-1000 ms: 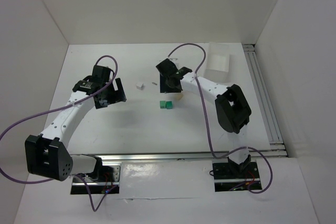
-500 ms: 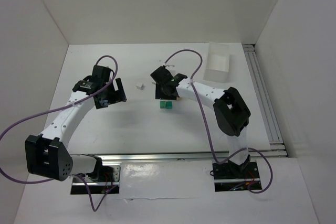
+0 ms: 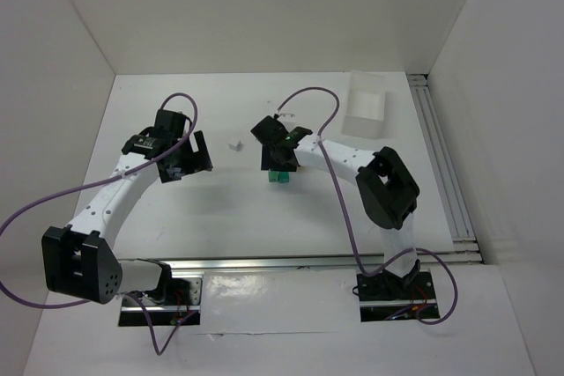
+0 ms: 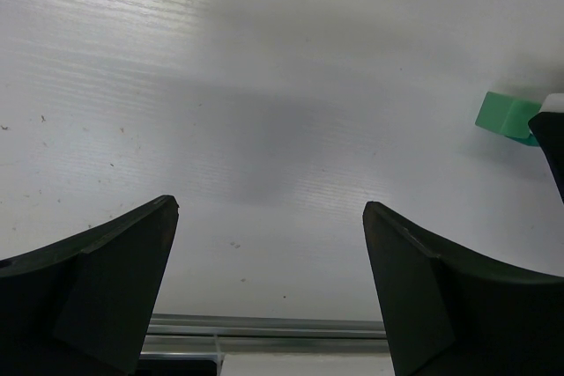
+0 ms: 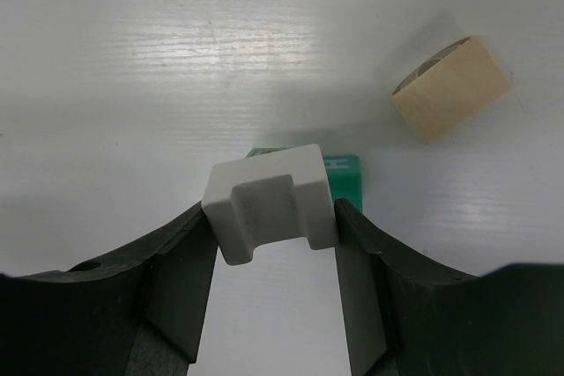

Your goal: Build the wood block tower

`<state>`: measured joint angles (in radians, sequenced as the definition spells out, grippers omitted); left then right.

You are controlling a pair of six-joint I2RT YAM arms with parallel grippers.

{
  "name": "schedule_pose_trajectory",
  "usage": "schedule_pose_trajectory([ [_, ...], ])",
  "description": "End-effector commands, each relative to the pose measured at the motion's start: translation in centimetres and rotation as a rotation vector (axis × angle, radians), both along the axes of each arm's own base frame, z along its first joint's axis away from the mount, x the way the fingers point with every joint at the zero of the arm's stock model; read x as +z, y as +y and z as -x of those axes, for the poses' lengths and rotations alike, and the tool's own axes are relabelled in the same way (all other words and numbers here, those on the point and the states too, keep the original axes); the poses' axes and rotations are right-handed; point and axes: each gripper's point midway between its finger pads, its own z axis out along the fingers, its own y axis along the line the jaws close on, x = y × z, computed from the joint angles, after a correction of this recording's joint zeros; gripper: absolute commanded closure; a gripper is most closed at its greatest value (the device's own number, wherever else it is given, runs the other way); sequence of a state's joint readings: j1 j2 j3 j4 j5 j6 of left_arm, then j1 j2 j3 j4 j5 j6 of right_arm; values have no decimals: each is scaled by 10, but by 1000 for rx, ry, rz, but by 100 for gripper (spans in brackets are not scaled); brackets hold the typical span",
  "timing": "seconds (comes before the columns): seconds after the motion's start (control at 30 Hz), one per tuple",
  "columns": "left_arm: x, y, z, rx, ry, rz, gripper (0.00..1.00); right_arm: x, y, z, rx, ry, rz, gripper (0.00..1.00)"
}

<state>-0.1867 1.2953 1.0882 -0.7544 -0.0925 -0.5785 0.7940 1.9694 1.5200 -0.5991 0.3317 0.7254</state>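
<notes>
Right end effector [image 5: 273, 217] clamped on a white notched block [image 5: 269, 204], poised over the green start of the wood block tower [image 5: 345, 175] at lower centre, seemingly for stacking. Tan piece [image 5: 451, 87] lying upper right on the tabletop [image 5: 176, 59]. Left end effector [image 4: 269, 217] spread apart, empty.

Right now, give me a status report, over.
Left gripper open, empty. Right gripper shut on white block, over green blocks. Tan piece lies apart, not blocking.

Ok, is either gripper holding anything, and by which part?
The right gripper pinches a white notched block by its two opposite sides, above the green block. The left gripper is open, holding nothing.
</notes>
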Motion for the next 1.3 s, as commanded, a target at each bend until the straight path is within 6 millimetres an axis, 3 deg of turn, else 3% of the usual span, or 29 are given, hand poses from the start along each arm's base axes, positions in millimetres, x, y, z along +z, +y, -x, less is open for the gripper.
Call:
schedule_pose_trajectory([
  [0.0,6,0,-4,-5,-30,-4,0,-2,-5,8,-25,-3,35,48],
  [0.5,4,0,-5,-5,-21,-6,0,-13,-11,17,-31,19,62,45],
  [0.9,1,-2,-2,-10,-10,0,0,-11,-3,13,-7,29,60,20],
  [1.27,4,-2,-4,-10,-28,4,0,0,-5,11,20,5,74,22],
])
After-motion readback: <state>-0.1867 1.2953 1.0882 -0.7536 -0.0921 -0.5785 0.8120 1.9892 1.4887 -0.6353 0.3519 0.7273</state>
